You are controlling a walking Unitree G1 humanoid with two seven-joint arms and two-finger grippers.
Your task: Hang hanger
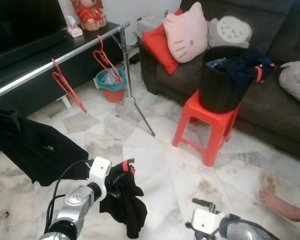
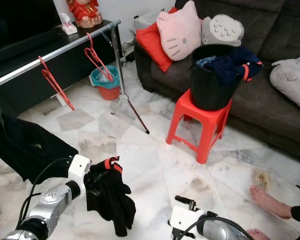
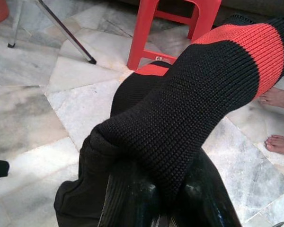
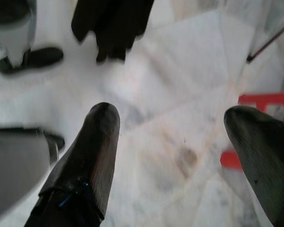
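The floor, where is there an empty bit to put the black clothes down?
Bare marble floor lies between the red stool, the rack's legs and the left gripper holding the black garment. It is crowded by the person's foot and the hanging black shirt.

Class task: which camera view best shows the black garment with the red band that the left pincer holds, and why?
The left eye view: the whole black garment hangs from the left pincer. The right eye view matches it. The left wrist view gives only its knit close up; the right wrist view catches its blurred hem.

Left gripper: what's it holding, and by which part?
The left gripper holds a black garment by its red-striped knit cuff; the rest dangles. The right gripper is open, holding nothing.
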